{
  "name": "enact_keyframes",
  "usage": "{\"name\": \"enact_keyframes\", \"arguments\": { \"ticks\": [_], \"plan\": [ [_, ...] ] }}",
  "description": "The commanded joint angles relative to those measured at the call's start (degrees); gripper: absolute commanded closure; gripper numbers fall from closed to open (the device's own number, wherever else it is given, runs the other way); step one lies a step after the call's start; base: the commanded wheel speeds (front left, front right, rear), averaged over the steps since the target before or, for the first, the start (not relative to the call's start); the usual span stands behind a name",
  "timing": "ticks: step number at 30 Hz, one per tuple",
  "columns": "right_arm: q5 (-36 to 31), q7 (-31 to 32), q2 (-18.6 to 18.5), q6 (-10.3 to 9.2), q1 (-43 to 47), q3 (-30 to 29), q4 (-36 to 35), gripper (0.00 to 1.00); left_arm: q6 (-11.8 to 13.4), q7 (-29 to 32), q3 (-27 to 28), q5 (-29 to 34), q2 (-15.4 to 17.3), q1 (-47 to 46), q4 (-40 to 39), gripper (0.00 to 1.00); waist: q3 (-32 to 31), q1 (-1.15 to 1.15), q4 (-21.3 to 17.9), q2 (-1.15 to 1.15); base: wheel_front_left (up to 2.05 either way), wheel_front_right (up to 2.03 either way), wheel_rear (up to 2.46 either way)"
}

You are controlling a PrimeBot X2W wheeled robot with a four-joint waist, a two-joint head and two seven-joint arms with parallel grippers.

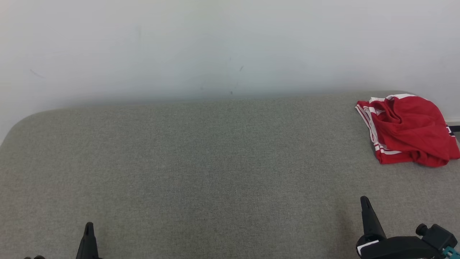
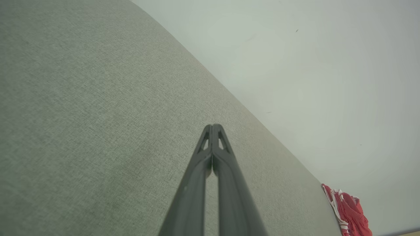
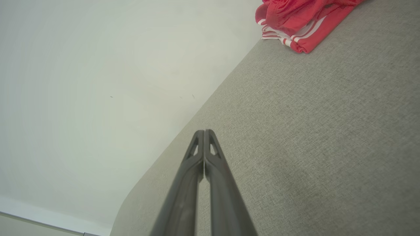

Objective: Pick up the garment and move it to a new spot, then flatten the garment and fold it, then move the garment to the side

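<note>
Left tool (image 1: 88, 226) and right tool (image 1: 364, 200) rest closed, empty, well apart from garment (image 1: 408, 129).

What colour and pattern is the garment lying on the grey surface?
The garment is red with white stripes along its edge; clearest in the head view.

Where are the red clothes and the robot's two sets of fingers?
red garment (image 1: 409, 129): head view, middle of the red cloth.
left fingers (image 1: 88, 239): head view, dark shaft below the tip.
right fingers (image 1: 369, 217): head view, dark shaft below the tip.
</note>
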Motion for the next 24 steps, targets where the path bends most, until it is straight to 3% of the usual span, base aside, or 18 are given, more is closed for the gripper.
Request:
{"name": "enact_keyframes", "arguments": {
  "ticks": [1,24],
  "plan": [
    [1.78,0.32,0.15,-0.05,-1.14,-0.28,-0.49,1.0,-0.47,0.28,0.26,-1.78,0.05,-1.52,-0.46,1.0,0.03,-0.01,0.01,0.0,0.0,0.0,0.0],
    [16.13,4.17,0.81,-0.07,-2.82,-1.32,0.02,1.0,-1.8,4.07,0.55,-17.19,-0.71,-3.69,0.44,1.0,0.63,-0.01,0.22,0.0,0.0,0.0,0.0]
  ]
}}
